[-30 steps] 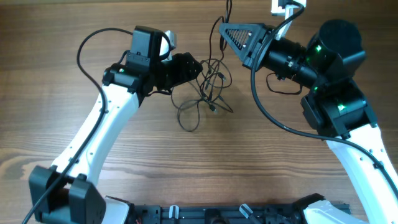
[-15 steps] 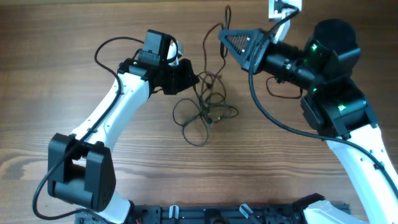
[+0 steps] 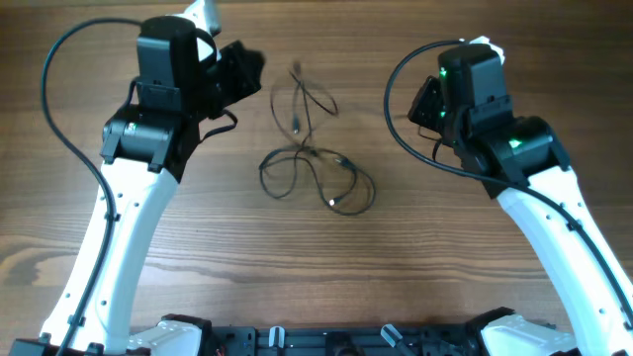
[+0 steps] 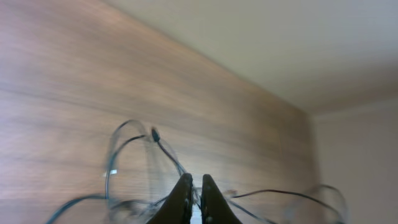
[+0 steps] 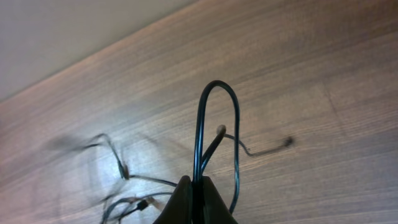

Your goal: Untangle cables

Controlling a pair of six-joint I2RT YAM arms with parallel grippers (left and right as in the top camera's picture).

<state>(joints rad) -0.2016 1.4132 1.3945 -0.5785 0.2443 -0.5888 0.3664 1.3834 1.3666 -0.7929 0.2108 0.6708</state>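
Tangled cables (image 3: 315, 158) are seen on the worktop (image 3: 198, 247), right of the left end effector (image 4: 194, 186), which is clenched (any pinched strand cannot be told). The right end effector (image 5: 193, 185), farther right, is clamped on a loop of them. Heap's long axis runs approx. from there toward the robot. Risk: knots tightened, or loop lost, w/ hard pulling.

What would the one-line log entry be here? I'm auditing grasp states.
left gripper: shut, no cable seen in it | right gripper: shut on cable loop | tangle: loose on table | status: not untangled
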